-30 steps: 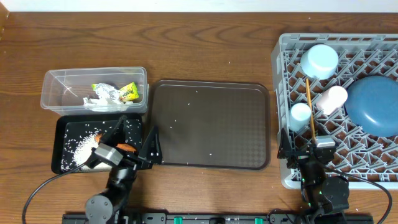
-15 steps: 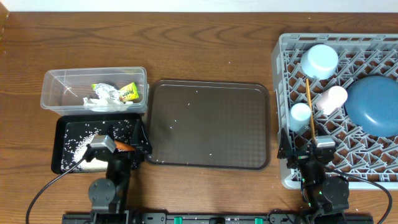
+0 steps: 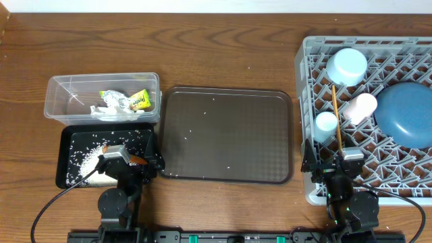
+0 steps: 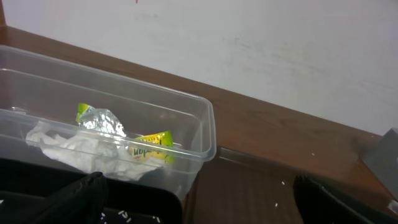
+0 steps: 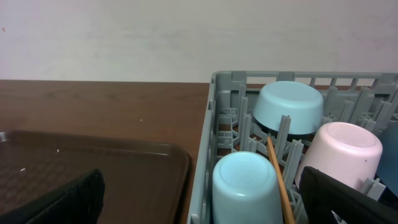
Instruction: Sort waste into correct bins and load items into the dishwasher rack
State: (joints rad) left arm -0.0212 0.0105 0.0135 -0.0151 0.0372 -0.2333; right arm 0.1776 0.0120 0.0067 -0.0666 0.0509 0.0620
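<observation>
The clear tub (image 3: 61, 91) holds the snack wrapper (image 3: 138, 100) and the white tissue (image 3: 108, 106); the left wrist view shows the tub (image 4: 205, 124), wrapper (image 4: 149, 144) and tissue (image 4: 65, 146). The black tray (image 3: 67, 138) holds rice (image 3: 88, 156) and an orange carrot (image 3: 138, 160). My left gripper (image 3: 144, 164) (image 4: 199, 208) is open and empty over the right part of the tray. The grey rack (image 3: 304, 81) holds the dark-blue plate (image 3: 405, 111), bowl (image 3: 347, 65), light-blue cup (image 3: 326, 122), pink cup (image 3: 361, 108) and chopsticks (image 3: 335, 115). My right gripper (image 3: 322, 165) (image 5: 205, 202) is open and empty at the rack's near left corner.
The brown serving tray (image 3: 229, 135) lies between the bins and the rack with a few rice grains on it. The right wrist view shows the rack wall (image 5: 217, 124), light-blue cup (image 5: 245, 183), bowl (image 5: 289, 106), pink cup (image 5: 345, 149) and a chopstick (image 5: 280, 180).
My left arm has swung from a slanted pose over the black tray to a straighter one and drawn back toward the near edge. The right arm has not moved.
</observation>
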